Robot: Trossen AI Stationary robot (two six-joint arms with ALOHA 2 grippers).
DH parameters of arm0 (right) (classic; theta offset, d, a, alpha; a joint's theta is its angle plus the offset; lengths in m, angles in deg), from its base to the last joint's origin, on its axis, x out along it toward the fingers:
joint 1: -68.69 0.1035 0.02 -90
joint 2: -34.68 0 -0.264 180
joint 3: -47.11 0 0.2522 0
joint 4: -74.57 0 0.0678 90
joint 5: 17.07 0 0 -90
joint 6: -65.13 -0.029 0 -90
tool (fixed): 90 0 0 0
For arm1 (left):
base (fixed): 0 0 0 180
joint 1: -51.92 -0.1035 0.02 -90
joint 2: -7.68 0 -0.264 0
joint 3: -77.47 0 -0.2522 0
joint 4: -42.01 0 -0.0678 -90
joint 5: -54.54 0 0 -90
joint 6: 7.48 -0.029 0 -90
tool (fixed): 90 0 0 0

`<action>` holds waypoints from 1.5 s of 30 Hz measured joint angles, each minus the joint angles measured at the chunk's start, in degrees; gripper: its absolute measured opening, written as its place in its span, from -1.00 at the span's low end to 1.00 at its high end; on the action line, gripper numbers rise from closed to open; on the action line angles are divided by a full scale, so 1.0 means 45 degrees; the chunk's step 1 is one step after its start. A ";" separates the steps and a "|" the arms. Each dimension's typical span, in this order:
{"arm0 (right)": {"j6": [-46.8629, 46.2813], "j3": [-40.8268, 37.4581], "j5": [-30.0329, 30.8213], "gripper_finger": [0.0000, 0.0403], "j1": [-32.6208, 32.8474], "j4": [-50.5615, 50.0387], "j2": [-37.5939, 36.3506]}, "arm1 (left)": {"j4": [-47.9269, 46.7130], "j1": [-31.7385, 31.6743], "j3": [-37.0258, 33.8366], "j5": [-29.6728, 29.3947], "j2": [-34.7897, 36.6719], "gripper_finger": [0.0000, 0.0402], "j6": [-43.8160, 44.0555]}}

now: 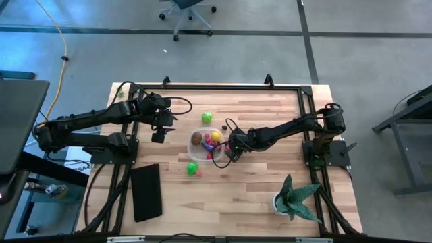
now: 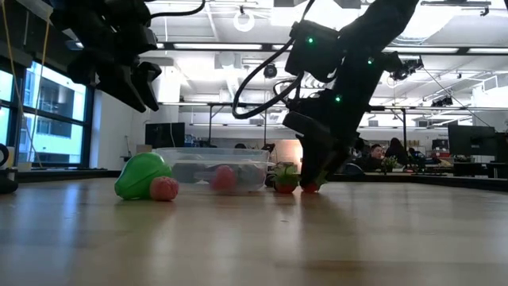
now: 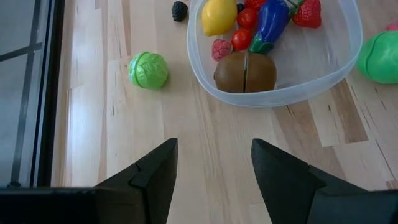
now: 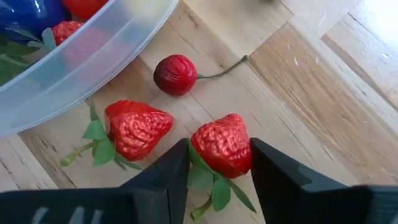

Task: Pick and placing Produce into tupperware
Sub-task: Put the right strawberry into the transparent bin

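Landmark: clear tub (image 1: 206, 144), near the middle of the wooden surface (image 1: 256, 196).

Right gripper (image 4: 214, 163) is down at the surface just outside the tub's wall, on the side facing the potted plant (image 1: 295, 198). Its fingers (image 4: 165, 174) pinch a red strawberry (image 4: 222, 146) that still sits on the surface. Just beside it, also outside the tub, lie a second strawberry (image 4: 132, 129) and a dark red cherry (image 4: 175, 74) with its stem; the cherry is near the tub wall but not touching it.

Left gripper (image 3: 213, 163) hovers above the surface, off the tub's opposite side; fingers (image 3: 155, 171) spread, nothing between them.

Inside the tub: brown kiwi (image 3: 245, 72), lemon (image 3: 219, 16), blue-purple eggplant (image 3: 270, 25), small red tomatoes (image 3: 241, 39), another strawberry (image 3: 308, 14), pink raspberry (image 3: 221, 48).

Outside the tub: green cabbage (image 3: 148, 70) and a blackberry (image 3: 179, 10) near the far side; a large green fruit (image 2: 143, 175) touching a small pink piece (image 2: 164, 188) near the tub's front corner.
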 joint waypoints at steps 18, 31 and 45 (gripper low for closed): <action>0.2874 0.0005 0.0770 -0.34 0.0357 0.2930 -0.2327 | 0.0000 0.0005 0.0000 0.0000 0.0003 -0.04 0.0000; 0.5667 0.3815 -0.0389 -0.34 -0.0006 0.0898 0.0823 | 0.0000 0.0001 0.0005 0.0000 0.0004 -0.04 0.0000; 0.6386 0.6411 -0.0767 -0.34 -0.0767 -0.1429 0.3351 | -0.0002 0.0005 0.0000 0.0000 0.0000 -0.04 0.0000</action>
